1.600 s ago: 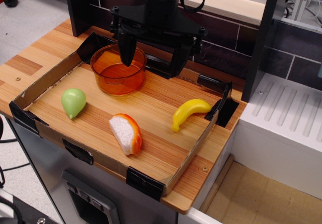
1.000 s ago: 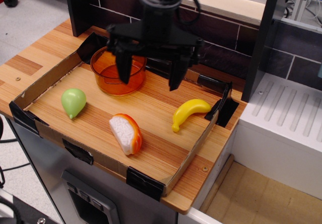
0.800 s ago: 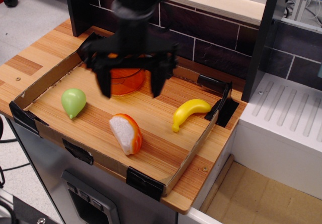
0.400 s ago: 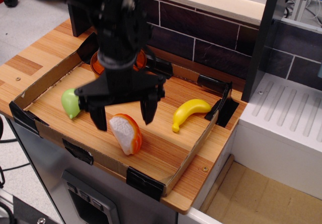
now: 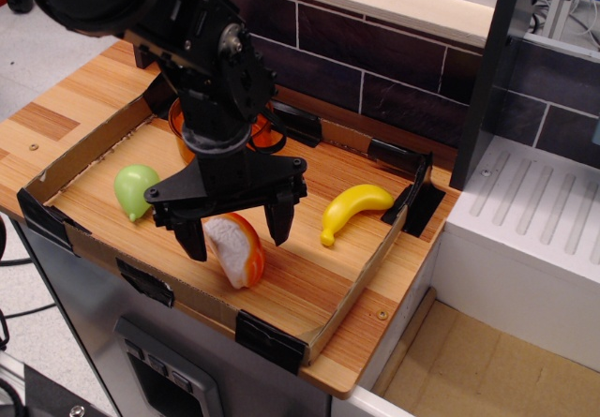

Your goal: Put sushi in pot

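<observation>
Tool [image 5: 235,236]: jaws spread wide, straddled the sushi, one finger on each side, nothing gripped.
Sushi [image 5: 240,251]: lay on the counter [image 5: 309,276] inside the cardboard tray [image 5: 366,276], near its front edge.
Pot [image 5: 265,132]: stood at tray's rear, largely hidden behind arm.
Banana [image 5: 353,207]: right of sushi, apart.
Green pear toy [image 5: 134,188]: left, apart.

Sushi [image 5: 239,250]: white block, orange-red topping, lying on wooden tray floor. Pot [image 5: 267,133]: translucent orange, upright at tray's back, largely hidden.
</observation>
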Controlling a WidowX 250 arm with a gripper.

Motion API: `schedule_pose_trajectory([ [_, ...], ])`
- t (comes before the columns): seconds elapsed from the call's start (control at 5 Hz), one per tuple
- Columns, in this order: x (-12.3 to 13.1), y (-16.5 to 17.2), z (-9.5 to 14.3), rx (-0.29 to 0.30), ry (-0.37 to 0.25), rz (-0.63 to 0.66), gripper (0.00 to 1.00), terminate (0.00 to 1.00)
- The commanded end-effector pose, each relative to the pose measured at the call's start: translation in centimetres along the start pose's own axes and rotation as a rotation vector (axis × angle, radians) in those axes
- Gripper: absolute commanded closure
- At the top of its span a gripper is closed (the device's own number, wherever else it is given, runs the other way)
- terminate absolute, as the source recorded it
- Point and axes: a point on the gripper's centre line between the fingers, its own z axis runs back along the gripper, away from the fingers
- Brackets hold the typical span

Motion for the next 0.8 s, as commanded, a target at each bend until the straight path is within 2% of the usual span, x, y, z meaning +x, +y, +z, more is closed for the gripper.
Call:
schedule_pose_trajectory([
  [0.0, 0.0, 0.3, -1.8, 0.057, -0.012, -0.013, 0.00, 0.00],
  [0.2, -0.2, 0.1, -1.0, 0.031, -0.007, -0.014, 1.00, 0.00],
  [0.4, 0.5, -0.4, 1.3, -0.008, 0.027, 0.029, 1.00, 0.00],
  [0.6, 2.7, -1.1, 4.6, -0.066, 0.006, 0.119, 1.00, 0.00],
])
